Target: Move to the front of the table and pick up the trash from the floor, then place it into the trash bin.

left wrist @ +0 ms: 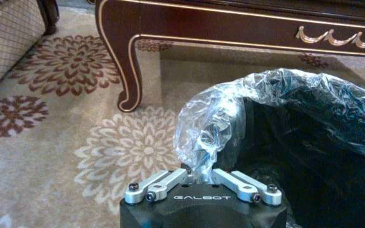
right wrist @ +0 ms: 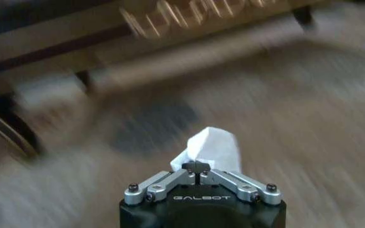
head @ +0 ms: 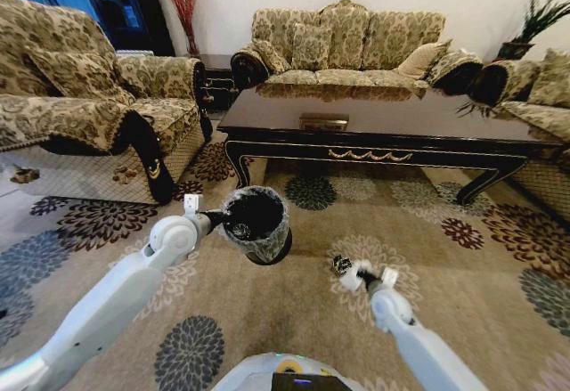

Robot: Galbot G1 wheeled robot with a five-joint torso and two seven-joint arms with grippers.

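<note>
Room: patterned floral carpet (head: 294, 302) across the lower frame, three floral sofas behind, one table (head: 383, 124) at centre.
Trash bin (head: 256, 222): lower centre, clear liner — contents too dark to tell.
Left gripper (left wrist: 198, 176): pinched closed on the bin liner's rim.
Right gripper (right wrist: 198, 167): lower right of centre, clamped around white paper wad (right wrist: 211, 147) — above carpet.

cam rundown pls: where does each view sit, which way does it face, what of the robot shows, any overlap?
Head: up high, facing forward and down at the table, showing both arms.
Left wrist: behind the left gripper, shut on the trash bin liner.
Right wrist: behind the right gripper, shut on white paper.
Shared: the table's gold ornament.
</note>
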